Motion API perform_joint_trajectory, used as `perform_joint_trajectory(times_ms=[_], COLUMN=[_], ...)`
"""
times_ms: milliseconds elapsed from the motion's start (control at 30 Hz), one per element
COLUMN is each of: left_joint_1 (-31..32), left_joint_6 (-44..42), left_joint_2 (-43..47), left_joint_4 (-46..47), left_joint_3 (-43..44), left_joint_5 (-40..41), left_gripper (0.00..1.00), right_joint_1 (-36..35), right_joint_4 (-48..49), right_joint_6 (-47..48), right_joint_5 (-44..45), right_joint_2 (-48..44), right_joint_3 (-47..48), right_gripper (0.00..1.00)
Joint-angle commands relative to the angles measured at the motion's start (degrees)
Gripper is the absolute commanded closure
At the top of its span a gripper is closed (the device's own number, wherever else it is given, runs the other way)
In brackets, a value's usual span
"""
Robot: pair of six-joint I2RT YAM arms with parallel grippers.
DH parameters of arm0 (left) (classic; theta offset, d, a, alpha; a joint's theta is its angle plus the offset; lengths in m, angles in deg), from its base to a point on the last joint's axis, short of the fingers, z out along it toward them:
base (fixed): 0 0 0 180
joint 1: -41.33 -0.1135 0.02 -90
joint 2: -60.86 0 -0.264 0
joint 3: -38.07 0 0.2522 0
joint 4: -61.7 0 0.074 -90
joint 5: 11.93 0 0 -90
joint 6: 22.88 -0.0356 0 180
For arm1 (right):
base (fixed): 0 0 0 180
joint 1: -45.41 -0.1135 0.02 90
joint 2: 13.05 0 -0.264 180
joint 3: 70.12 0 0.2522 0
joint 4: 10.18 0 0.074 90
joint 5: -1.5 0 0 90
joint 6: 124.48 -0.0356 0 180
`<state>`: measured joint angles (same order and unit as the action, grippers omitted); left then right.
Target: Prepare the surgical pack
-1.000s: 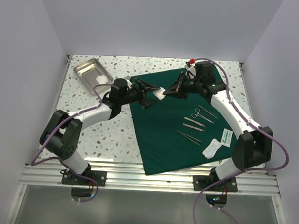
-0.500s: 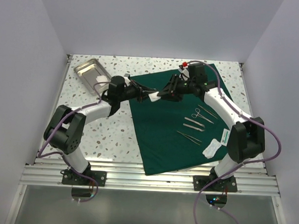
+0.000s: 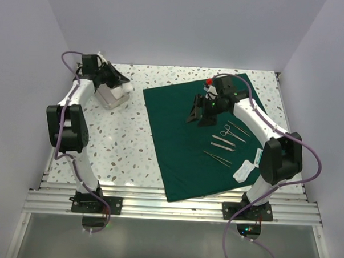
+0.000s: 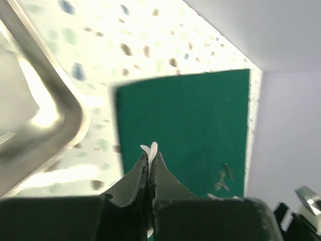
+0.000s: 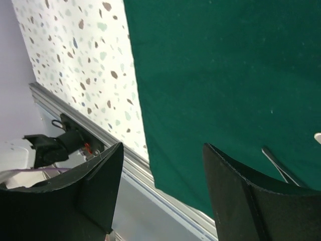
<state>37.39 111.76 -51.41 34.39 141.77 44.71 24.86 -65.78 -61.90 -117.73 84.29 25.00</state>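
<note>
The steel tray (image 4: 70, 108) sits at the upper left of the overhead view, mostly hidden under the left gripper (image 3: 121, 84), which is pinched tight on a white gauze scrap (image 4: 149, 148). The tray's contents are too blurred to tell. The surgical pack (image 3: 188, 158) lies spread centre-right, and the right gripper (image 3: 196, 114) hangs above it, fingers apart and holding nothing.

Bare left half of green drape (image 3: 174, 146); instruments (image 3: 223, 144) on right half.
</note>
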Motion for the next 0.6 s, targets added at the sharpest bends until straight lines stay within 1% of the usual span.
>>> perform_joint_trajectory(times_ms=[0, 33, 200, 300, 433, 567], left_joint_1=[-4.57, -5.89, -7.3, -7.92, -8.36, -8.54], left_joint_6=[-14.57, -15.28, -20.38, -20.3, -18.1, -16.78], left_joint_2=[-5.41, -7.42, -13.85, -15.52, -17.54, -18.95], left_joint_4=[-10.19, -10.54, -16.42, -15.64, -13.36, -11.43], left_joint_3=[6.29, 7.44, 16.23, 16.86, 16.94, 17.99], left_joint_5=[0.23, 0.58, 3.39, 3.22, 0.94, 0.76], left_gripper=[1.0, 1.0, 1.0, 1.0, 1.0, 1.0], right_joint_1=[0.34, 0.43, 1.66, 2.54, 3.77, 4.3], right_joint_4=[-4.21, -4.3, -4.39, -4.47, -3.77, -3.51], right_joint_6=[4.83, 4.92, 5.09, 5.71, 5.71, 5.8], right_joint_5=[1.64, 1.46, 0.5, 0.23, -0.65, -1.09], right_joint_2=[-1.28, -1.01, 1.09, 2.23, 3.56, 4.09], right_joint_3=[-0.33, -0.5, -0.42, 0.02, -0.41, -0.77], right_gripper=[0.32, 0.32, 0.32, 0.32, 0.32, 0.32])
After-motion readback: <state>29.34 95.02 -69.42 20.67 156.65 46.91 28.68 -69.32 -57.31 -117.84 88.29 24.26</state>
